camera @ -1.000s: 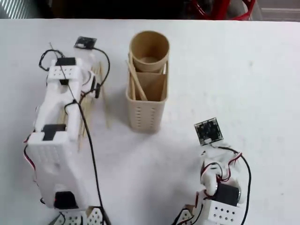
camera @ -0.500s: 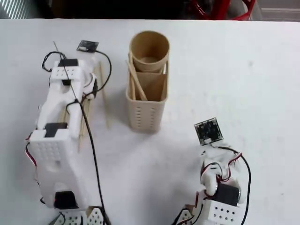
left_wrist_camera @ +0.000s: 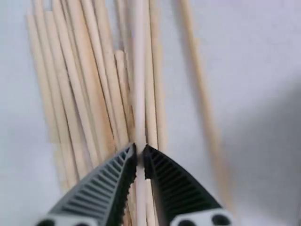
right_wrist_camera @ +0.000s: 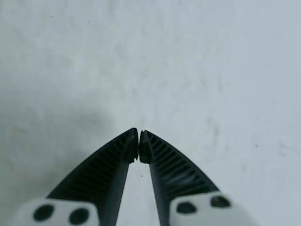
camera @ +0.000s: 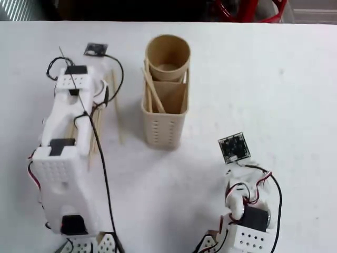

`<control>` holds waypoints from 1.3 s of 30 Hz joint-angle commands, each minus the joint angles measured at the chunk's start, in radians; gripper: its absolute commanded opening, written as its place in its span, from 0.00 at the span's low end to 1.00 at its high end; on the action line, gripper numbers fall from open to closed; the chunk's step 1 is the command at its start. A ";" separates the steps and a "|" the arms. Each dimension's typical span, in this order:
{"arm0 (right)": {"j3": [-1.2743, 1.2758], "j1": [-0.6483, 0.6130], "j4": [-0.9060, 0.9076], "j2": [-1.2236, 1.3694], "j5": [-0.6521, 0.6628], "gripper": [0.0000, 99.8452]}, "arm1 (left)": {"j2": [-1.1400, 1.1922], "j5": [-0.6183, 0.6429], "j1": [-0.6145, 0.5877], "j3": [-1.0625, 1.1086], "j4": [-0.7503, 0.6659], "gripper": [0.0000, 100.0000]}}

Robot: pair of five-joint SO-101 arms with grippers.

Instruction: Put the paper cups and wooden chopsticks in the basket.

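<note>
Several wooden chopsticks (left_wrist_camera: pixel 89 89) lie side by side on the white table, and one more lies apart (left_wrist_camera: pixel 200 94). My left gripper (left_wrist_camera: pixel 140 149) hangs right over the pile, shut on one pale chopstick (left_wrist_camera: pixel 140 70) that runs between its tips. In the high view the left arm (camera: pixel 68 126) covers most of the pile (camera: pixel 115 105). The beige basket (camera: pixel 164 124) stands at the middle, holding a paper cup (camera: pixel 167 55) and a few chopsticks (camera: pixel 152 95). My right gripper (right_wrist_camera: pixel 138 143) is shut over bare table, near the front.
The right arm (camera: pixel 239 208) is folded at the front right, well away from the basket. Bare white table lies to the right of the basket and along the far edge (camera: pixel 253 23). Cables (camera: pixel 105 174) trail beside the left arm.
The left arm has shifted slightly toward the far edge over the chopstick pile. The right arm has kept still.
</note>
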 commanded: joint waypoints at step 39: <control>0.009 0.004 -0.002 -0.002 0.000 0.02 | -1.030 -0.054 0.651 0.362 -0.569 0.02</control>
